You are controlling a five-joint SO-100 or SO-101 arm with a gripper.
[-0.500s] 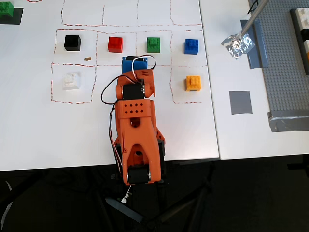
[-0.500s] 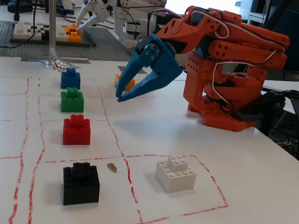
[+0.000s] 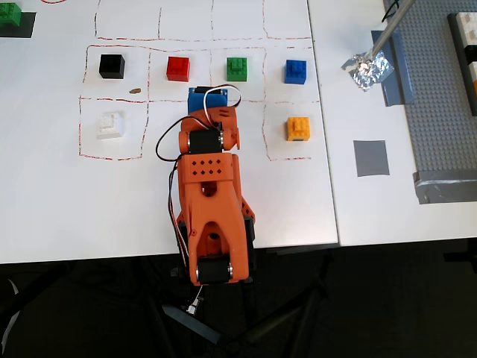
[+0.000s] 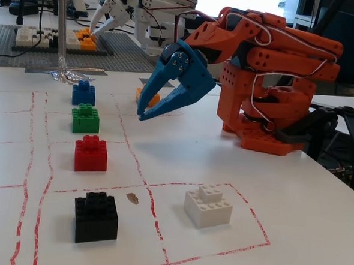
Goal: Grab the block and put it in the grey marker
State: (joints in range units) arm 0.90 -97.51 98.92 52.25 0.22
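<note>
Step in hand: reach for the block [image 3: 110, 124]; swing toward 9 o'clock in the overhead view, descend squarely over its stud.
Gripper [image 4: 143, 115]: blue jaws slightly apart, empty, raised above the desk [image 3: 246, 201].
Block: white, single raised stud, alone in a red-outlined cell.
Grey marker [image 3: 370, 158]: 3 o'clock of arm, well apart.

The white brick [image 4: 208, 205] sits upright on the desk [image 4: 315, 237] inside a red-outlined cell. The blue gripper [image 4: 143, 114] hangs above the desk, fingers [image 4: 166, 105] slightly parted and empty. A black brick [image 4: 96, 217], red brick [image 4: 91, 153], green brick [image 4: 85, 118] and blue brick [image 4: 83, 93] form a row.
</note>
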